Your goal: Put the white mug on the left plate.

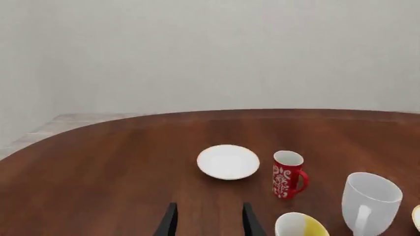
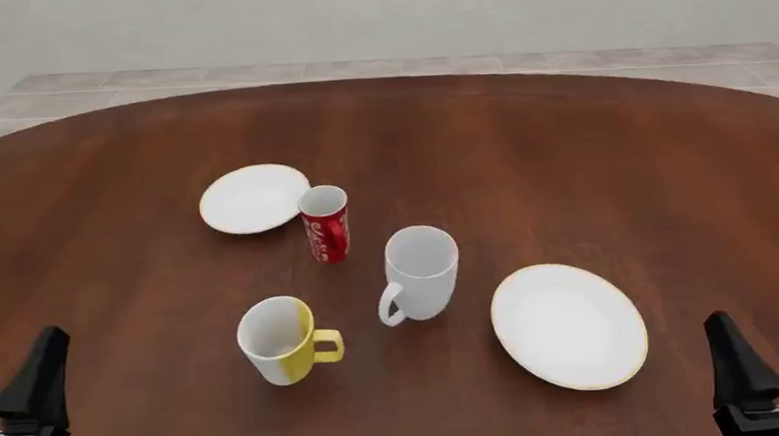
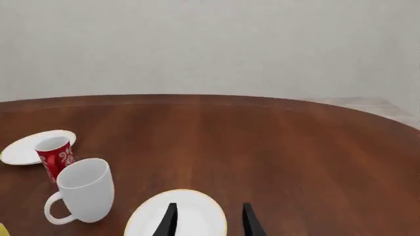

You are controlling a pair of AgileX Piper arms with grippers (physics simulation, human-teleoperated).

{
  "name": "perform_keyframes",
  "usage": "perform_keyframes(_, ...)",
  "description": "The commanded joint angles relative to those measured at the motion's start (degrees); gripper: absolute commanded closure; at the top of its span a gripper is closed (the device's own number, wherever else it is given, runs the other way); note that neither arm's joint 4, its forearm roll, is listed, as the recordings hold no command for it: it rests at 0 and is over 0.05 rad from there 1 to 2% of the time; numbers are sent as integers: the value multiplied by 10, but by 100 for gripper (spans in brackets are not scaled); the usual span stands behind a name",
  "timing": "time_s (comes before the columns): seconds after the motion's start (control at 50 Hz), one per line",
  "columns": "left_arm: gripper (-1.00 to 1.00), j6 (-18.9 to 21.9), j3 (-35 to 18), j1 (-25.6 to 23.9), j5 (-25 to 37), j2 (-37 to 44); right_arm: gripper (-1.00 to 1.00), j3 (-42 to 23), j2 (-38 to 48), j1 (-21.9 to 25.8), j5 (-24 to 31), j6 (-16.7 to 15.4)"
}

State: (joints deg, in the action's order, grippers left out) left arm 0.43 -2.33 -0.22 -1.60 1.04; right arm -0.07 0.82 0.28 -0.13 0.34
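Both grippers sat at the bottom edge of the front view. Going from the left, the left gripper [image 2: 29, 391] showed only as a dark fingertip in the lower-left corner; its wrist view showed two dark fingers [image 1: 168, 222] spread apart over bare wood with nothing between them.

Next came the left plate [image 2: 254, 198], small, round and white, lying flat in the upper-left part of the table [image 2: 597, 150]. Nothing rested on it. Just beside its right edge stood a red mug [image 2: 324, 224] with a white pattern, upright; whether the two touched could not be told.

Lower down, in the lower-middle of the frame, a white-and-yellow mug [image 2: 281, 339] stood upright with its yellow handle pointing right.

Right of it, near the frame's centre, the white mug [image 2: 421, 273] stood upright on the wood, well apart from the left plate. It was tall and plain white, slightly tapered, its mouth open upward and its loop handle at the lower left. The red mug lay between it and the left plate.

Further right, the larger plate [image 2: 570, 325] with a yellow rim lay flat, near the white mug but apart from it.

In the lower-right corner, the right gripper [image 2: 774, 359] had its fingers [image 3: 169, 221] spread, empty, to the right of the larger plate.
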Motion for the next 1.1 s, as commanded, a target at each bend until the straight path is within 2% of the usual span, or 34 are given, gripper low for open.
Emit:
perform_keyframes(0.02,-100,-10,10,-2,10,-9,-100,0,42,3,-32,-2)
perform_keyframes(0.12,-100,9,5,23,10,-5,-100,0,60,5,-50,8)
perform_keyframes(0.14,-100,21,7,25,0,25,-100,0,59,5,-49,8)
perform_keyframes(0.16,-100,26,13,13,-38,87,-100,0,58,5,-49,8)
perform_keyframes(0.2,-100,-10,-12,3,12,36,-100,0,56,5,-47,7)
perform_keyframes(0.28,-100,-9,-49,-20,64,2,-100,-3,53,3,-43,9)
perform_keyframes(0.4,-100,9,-73,-41,81,-5,-100,-18,44,3,-21,7)
perform_keyframes(0.56,-100,17,-76,-49,74,-8,-100,-28,39,2,-7,7)
perform_keyframes(0.68,-100,2,-107,-55,94,1,-100,-30,39,1,-5,8)
perform_keyframes(0.8,-100,14,-152,-79,110,25,-100,-30,36,0,-3,8)
perform_keyframes(0.82,-100,0,-163,-84,113,37,-100,-28,36,-1,-5,8)
perform_keyframes(0.9,-100,-2,-182,-96,116,52,-100,-27,37,-1,-7,8)
perform_keyframes(0.96,-100,11,-196,-104,118,56,-100,-27,36,-1,-6,8)
perform_keyframes(1.0,-100,-8,-215,-118,119,87,-100,-25,35,-1,-7,7)
perform_keyframes(1.1,-100,5,-229,-144,103,140,-100,-22,37,-1,-12,7)
